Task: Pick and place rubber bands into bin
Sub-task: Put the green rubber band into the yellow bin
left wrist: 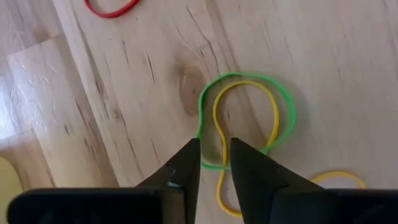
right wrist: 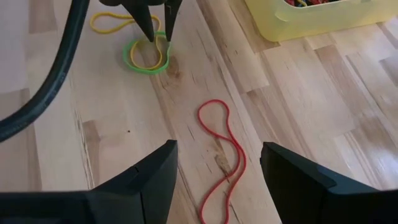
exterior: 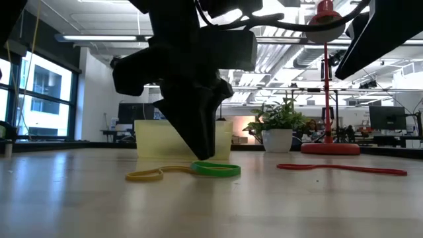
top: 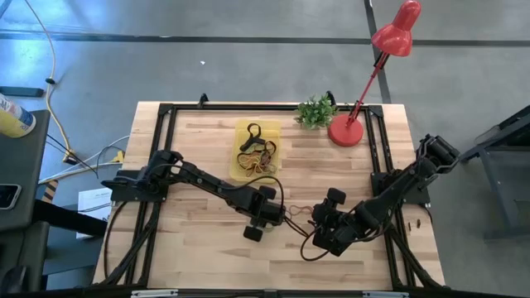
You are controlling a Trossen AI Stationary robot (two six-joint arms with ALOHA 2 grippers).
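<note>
the left gripper [left wrist: 215,163] is down at table centre, its fingers narrowed to a slim gap over the green band [left wrist: 249,118] and yellow band [left wrist: 249,134], which lie overlapped on the wood; whether they actually pinch a strand cannot be told. a red band [right wrist: 221,155] lies just beside, at 3 o'clock from them. the right gripper [right wrist: 217,171] hovers about half open and empty near the red band. the bin [top: 256,150], at 12 o'clock from the left gripper, already holds bands. a plant [top: 315,111] and red lamp [top: 348,128] stand at the far edge, clear of both arms.
</note>
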